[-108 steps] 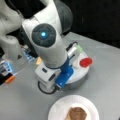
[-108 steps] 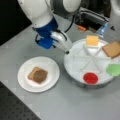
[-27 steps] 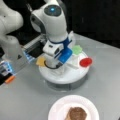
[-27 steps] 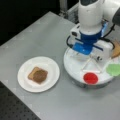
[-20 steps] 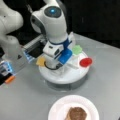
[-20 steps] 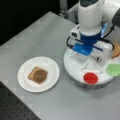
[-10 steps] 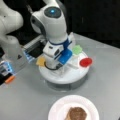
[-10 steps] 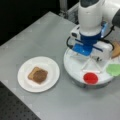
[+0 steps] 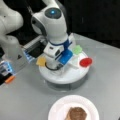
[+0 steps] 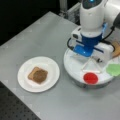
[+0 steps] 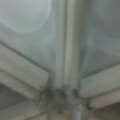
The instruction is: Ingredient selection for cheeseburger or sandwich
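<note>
- The gripper (image 10: 88, 58) is lowered over the white sectioned tray (image 10: 75, 66) in both front views, hidden under the arm's blue-and-white wrist; whether its fingers are apart or together cannot be told, nor whether it holds anything.
- The wrist view shows only the tray's white dividers (image 11: 65, 47) meeting close below the camera.
- On the tray, a red disc (image 10: 90, 78) lies at the near edge, a green lettuce piece (image 10: 114, 69) beside it, a tan bread square (image 10: 116, 49) behind the arm, and a yellow cheese square (image 9: 41, 61).
- Well apart, a white plate (image 10: 47, 65) carries a bread square (image 10: 33, 72) with a dark brown patty (image 10: 40, 76) on top.
</note>
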You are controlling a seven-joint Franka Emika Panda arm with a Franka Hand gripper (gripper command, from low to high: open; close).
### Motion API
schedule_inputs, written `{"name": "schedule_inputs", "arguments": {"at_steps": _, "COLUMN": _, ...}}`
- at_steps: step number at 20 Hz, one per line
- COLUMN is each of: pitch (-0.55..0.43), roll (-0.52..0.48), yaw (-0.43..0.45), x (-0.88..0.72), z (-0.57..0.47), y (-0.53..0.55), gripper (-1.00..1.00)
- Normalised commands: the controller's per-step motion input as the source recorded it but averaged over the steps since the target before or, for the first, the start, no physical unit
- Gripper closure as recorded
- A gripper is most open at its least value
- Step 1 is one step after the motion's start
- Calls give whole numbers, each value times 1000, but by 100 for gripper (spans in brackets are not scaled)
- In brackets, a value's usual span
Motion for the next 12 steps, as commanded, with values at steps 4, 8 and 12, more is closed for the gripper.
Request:
{"name": "schedule_inputs", "arguments": {"at_steps": 4, "pitch": -183, "roll": -53, "yaw": 41, "x": -182, "z": -148, "y": 80, "gripper": -100}}
{"name": "schedule_inputs", "arguments": {"at_steps": 8, "pitch": -185, "roll": -108, "yaw": 43, "x": -170, "z": -159, "y": 89, "gripper": -100}}
{"name": "schedule_inputs", "arguments": {"at_steps": 12, "pitch": -184, "roll": -137, "yaw": 60, "x": -192, "z": -196, "y": 77, "gripper": -100}}
